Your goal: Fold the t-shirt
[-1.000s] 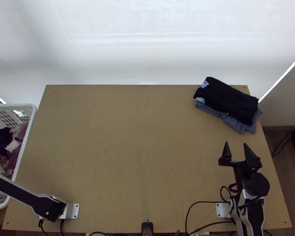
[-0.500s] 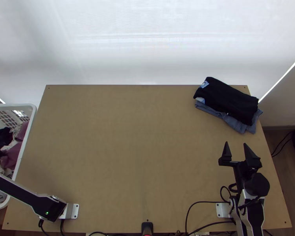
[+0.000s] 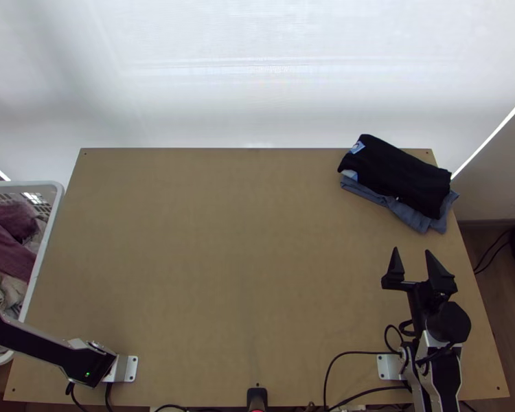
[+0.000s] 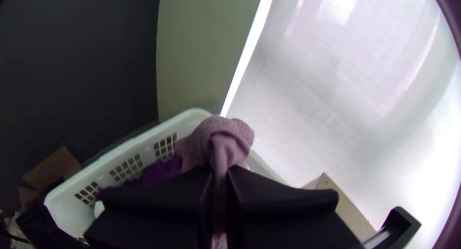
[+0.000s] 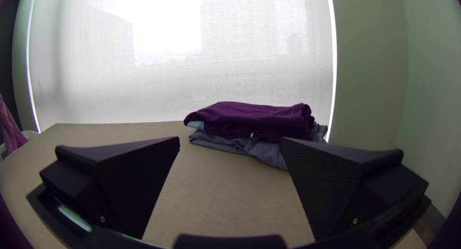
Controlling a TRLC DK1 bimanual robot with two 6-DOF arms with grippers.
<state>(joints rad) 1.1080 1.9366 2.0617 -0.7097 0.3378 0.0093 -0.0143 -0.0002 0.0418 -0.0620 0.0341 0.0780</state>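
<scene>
Cloth point(image 4: 230, 136) in left pincer point(image 4: 220, 171), wide tabletop point(image 3: 237, 261) between basket rim point(image 3: 46, 240) and stack point(image 3: 398, 177)

Counted by kind: one table point(image 3: 244, 261); one white basket point(image 3: 44, 250); two folded garments, stacked, comprising one dark garment point(image 3: 395, 175) and one blue-grey garment point(image 3: 412, 215); one raised mauve cloth point(image 4: 225, 133); further cloths point(image 3: 3, 287) inside the basket, their exact number indeterminable; two claws, namely one left claw point(image 4: 219, 171) and one right claw point(image 3: 412, 250); two metal mounting plates, one left plate point(image 3: 130, 369) and one right plate point(image 3: 388, 367).
</scene>
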